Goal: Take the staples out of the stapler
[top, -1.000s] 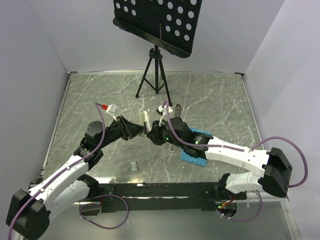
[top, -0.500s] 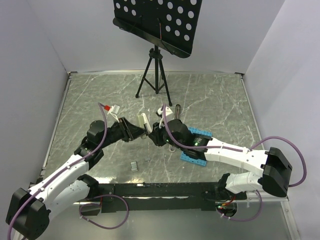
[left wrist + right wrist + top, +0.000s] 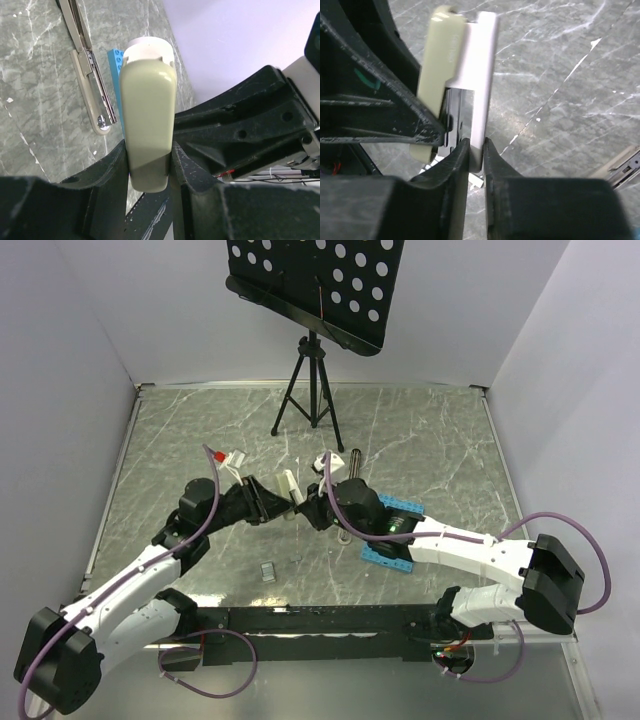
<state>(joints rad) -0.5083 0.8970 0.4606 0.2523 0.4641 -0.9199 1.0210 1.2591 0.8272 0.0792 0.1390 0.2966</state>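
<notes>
My left gripper (image 3: 272,498) and right gripper (image 3: 311,504) meet above the table's middle, both shut on one cream and white hinged tool (image 3: 290,483). The left gripper (image 3: 148,155) clamps its cream half (image 3: 147,115). The right gripper (image 3: 476,147) pinches its white arm (image 3: 484,75), with a dark metal channel between the halves. The silvery stapler (image 3: 92,75) lies open on the table below, beside the blue plate; its end shows in the right wrist view (image 3: 626,164). A small grey block of staples (image 3: 268,571) lies on the table near the left arm.
A blue perforated plate (image 3: 385,555) lies under the right forearm and also shows in the left wrist view (image 3: 115,57). The open stapler's dark arm (image 3: 355,458) lies behind the right gripper. A black tripod stand (image 3: 312,390) with a perforated tray stands at the back.
The left arm has pushed a little to the right and the held tool has tilted slightly. The left grip is unchanged, but the right gripper has closed a little further.
</notes>
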